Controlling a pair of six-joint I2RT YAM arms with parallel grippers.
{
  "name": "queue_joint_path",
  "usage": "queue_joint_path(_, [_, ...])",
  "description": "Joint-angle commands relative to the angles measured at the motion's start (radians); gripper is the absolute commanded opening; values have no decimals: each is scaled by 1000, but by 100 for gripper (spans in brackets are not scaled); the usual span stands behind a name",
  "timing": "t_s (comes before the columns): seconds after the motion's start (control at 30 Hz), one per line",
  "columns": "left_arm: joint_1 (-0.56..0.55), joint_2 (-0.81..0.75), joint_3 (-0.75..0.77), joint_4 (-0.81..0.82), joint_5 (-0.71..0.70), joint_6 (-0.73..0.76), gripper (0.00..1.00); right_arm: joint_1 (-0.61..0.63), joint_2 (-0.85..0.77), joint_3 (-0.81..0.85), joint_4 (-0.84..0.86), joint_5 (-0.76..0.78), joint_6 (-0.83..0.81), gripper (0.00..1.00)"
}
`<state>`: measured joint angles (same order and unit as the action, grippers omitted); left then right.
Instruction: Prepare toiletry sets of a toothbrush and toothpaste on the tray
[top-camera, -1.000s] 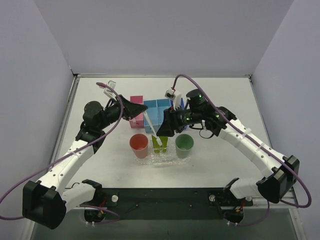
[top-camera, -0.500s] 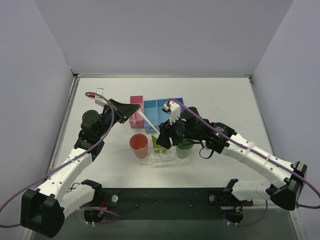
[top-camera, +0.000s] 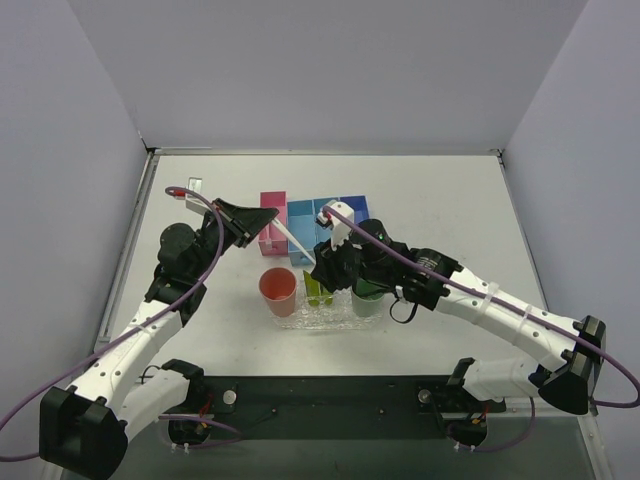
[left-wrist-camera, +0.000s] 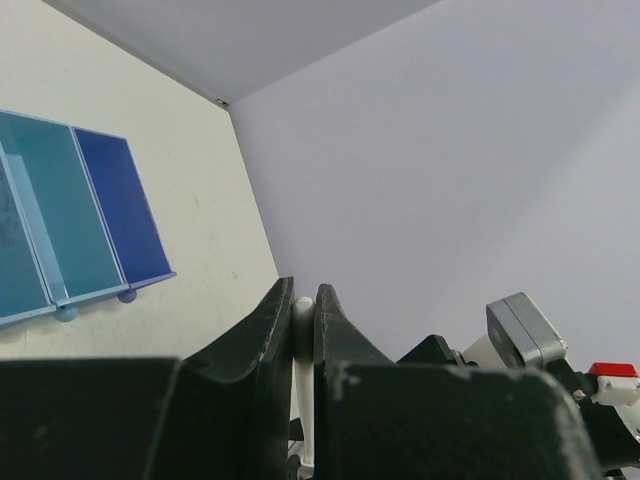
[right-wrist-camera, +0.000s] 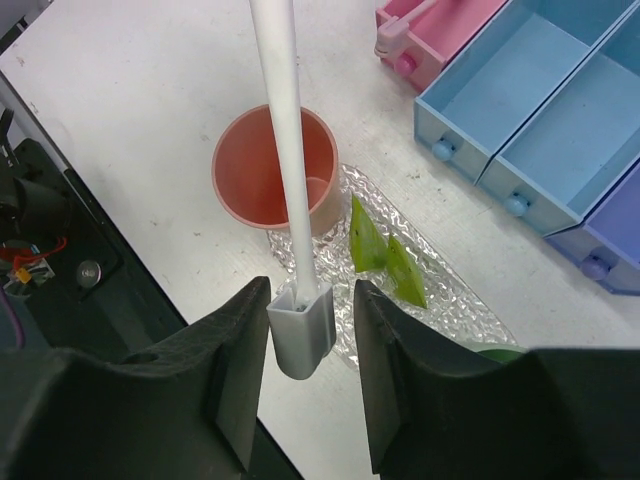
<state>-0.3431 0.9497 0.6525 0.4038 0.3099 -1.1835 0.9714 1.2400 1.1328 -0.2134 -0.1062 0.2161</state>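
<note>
A white-handled toothbrush (top-camera: 293, 240) hangs slanted above the tray, its head in a grey cap (right-wrist-camera: 300, 335). My left gripper (top-camera: 270, 216) is shut on the handle's top end (left-wrist-camera: 303, 312). My right gripper (right-wrist-camera: 312, 300) stands open astride the capped head, its left finger close to the cap and a gap on the right. Two yellow-green toothpaste tubes (right-wrist-camera: 385, 255) stand together on the clear bumpy tray (right-wrist-camera: 455, 315), also seen as the toothpaste (top-camera: 318, 290) in the top view.
An orange cup (top-camera: 278, 288) stands at the tray's (top-camera: 300, 320) left end and a green cup (top-camera: 368, 297) at its right, partly under my right arm. Pink bin (top-camera: 272, 228) and blue bins (top-camera: 302, 222) sit just behind; the pink bin (right-wrist-camera: 440, 30) holds another brush.
My right gripper stayed at the toothbrush's capped head, and its jaws have narrowed. The left arm drew back left, still holding the handle.
</note>
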Motion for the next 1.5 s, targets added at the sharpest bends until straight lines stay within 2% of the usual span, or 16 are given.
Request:
queue_joint_path(0.0, [6, -19, 4, 24, -8, -10, 0, 15, 7, -4, 55, 37, -23, 33])
queue_joint_path(0.13, [6, -23, 2, 24, -9, -10, 0, 20, 15, 1, 48, 34, -24, 17])
queue_joint_path(0.3, [6, -22, 9, 17, -11, 4, 0, 20, 18, 4, 36, 36, -23, 7])
queue_joint_path(0.43, [6, -22, 33, -10, 3, 77, 0, 18, 16, 12, 22, 40, -23, 0])
queue_joint_path(0.5, [6, -26, 51, -43, 3, 111, 13, 20, 10, 16, 13, 51, -21, 0])
queue_joint_path(0.53, [6, -29, 58, -58, -2, 148, 25, 18, 6, 22, 2, 56, -21, 0])
queue_joint_path(0.6, [6, -43, 67, -100, -17, 182, 37, 20, 1, 25, -6, 68, -21, 0])
queue_joint_path(0.63, [6, -49, 75, -109, -22, 215, 50, 20, -5, 25, -12, 69, -20, 0])
queue_joint_path(0.7, [6, -65, 84, -137, -32, 248, 61, 20, -7, 36, -26, 77, -21, 0])
queue_joint_path(0.8, [7, -78, 116, -180, -48, 332, 70, 16, -11, 54, -58, 88, -21, 0])
queue_joint_path(1.0, [9, -129, 216, -328, -153, 620, 77, 13, -28, 116, -170, 92, -18, 0])
queue_joint_path(1.13, [12, -135, 275, -462, -236, 887, 77, 7, -57, 191, -399, 48, -9, 0])
queue_joint_path(1.3, [16, -109, 250, -554, -336, 1041, 78, -8, -102, 237, -633, -35, 57, 0])
queue_joint_path(1.4, [16, -97, 217, -559, -364, 1062, 78, -10, -123, 260, -792, -105, 95, 0])
queue_joint_path(1.47, [16, -81, 214, -566, -365, 1062, 77, -11, -137, 269, -840, -144, 109, 0])
